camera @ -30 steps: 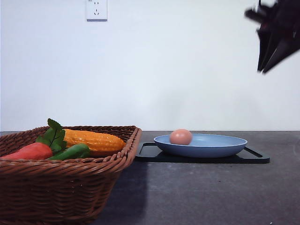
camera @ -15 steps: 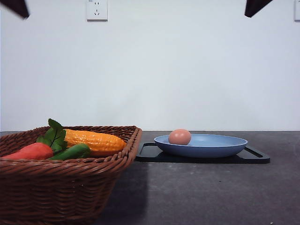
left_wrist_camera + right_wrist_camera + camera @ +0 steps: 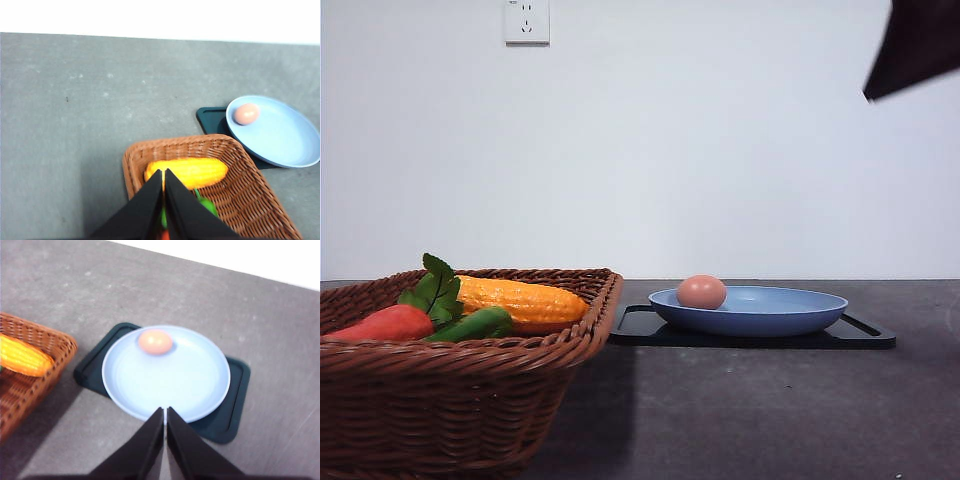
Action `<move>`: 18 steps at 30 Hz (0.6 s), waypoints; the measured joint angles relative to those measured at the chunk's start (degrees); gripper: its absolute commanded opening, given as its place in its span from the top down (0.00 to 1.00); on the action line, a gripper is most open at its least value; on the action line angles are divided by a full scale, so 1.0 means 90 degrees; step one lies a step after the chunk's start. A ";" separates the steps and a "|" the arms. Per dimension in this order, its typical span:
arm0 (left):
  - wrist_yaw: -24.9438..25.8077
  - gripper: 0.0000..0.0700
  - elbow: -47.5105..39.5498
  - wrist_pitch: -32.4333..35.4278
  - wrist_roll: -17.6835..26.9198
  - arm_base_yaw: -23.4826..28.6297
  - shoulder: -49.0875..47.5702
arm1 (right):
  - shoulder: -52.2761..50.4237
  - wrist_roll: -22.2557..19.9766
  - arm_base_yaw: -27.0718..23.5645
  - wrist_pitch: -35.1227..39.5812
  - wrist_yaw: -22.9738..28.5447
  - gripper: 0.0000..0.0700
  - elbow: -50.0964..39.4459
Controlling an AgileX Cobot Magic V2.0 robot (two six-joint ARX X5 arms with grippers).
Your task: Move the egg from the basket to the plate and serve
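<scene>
A dark grey table (image 3: 760, 410) is seen stretching back to a plain white wall (image 3: 700, 150), on which a white socket (image 3: 526, 20) is mounted. At the left of the front view a large brown wicker basket (image 3: 450, 400) is placed. An orange corn cob (image 3: 520, 300), a red-orange carrot-like vegetable (image 3: 385, 323), a green vegetable (image 3: 472, 324) and green leaves (image 3: 435, 288) are held in it. Just beside the basket, to its right, a flat black tray (image 3: 865, 337) is laid on the table, and a light blue plate (image 3: 770, 312) is set on that tray. The small pinkish-brown egg (image 3: 701, 292) is found lying in the plate, near the rim on the basket's side.

In the left wrist view the left gripper (image 3: 163, 176) is seen above the basket, over the corn cob, with its two dark fingers pressed together and nothing between them. In the right wrist view the right gripper (image 3: 165, 413) is seen above the near edge of the plate, its fingers likewise brought together and empty, well apart from the egg. At the upper right of the front view a dark part of the right arm (image 3: 920, 45) is visible.
</scene>
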 measured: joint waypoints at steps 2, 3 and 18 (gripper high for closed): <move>0.0002 1.00 -0.0211 -0.0039 -0.0118 0.0000 -0.0271 | -0.0124 0.0054 0.0000 0.0251 0.0002 1.00 -0.0312; 0.0002 1.00 -0.0257 -0.0066 -0.0185 0.0000 -0.0349 | -0.0150 0.0073 0.0000 0.0336 0.0002 1.00 -0.0407; 0.0002 1.00 -0.0257 0.0006 -0.0442 0.0000 -0.0409 | -0.0148 0.0106 0.0000 0.0450 0.0005 1.00 -0.0443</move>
